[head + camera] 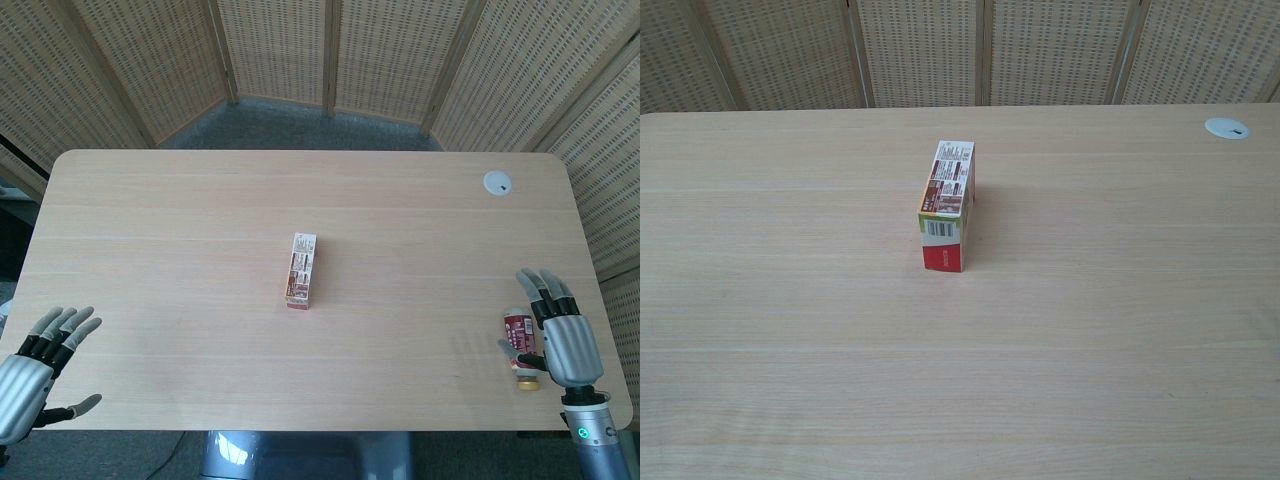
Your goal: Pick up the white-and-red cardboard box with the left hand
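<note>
The white-and-red cardboard box (301,270) stands on its long narrow side near the middle of the wooden table (180,220), long axis running front to back, red end toward me. The chest view shows the box (946,205) alone, with no hand near it. My left hand (40,370) hovers at the table's front left corner, far left of the box, its fingers spread and holding nothing. Over the front right corner my right hand (560,335) has its fingers extended.
A small red-labelled bottle (520,350) lies on its side right beside my right hand's thumb. A white round grommet (497,182) sits at the back right of the table (760,330). Wicker screens (380,50) stand behind.
</note>
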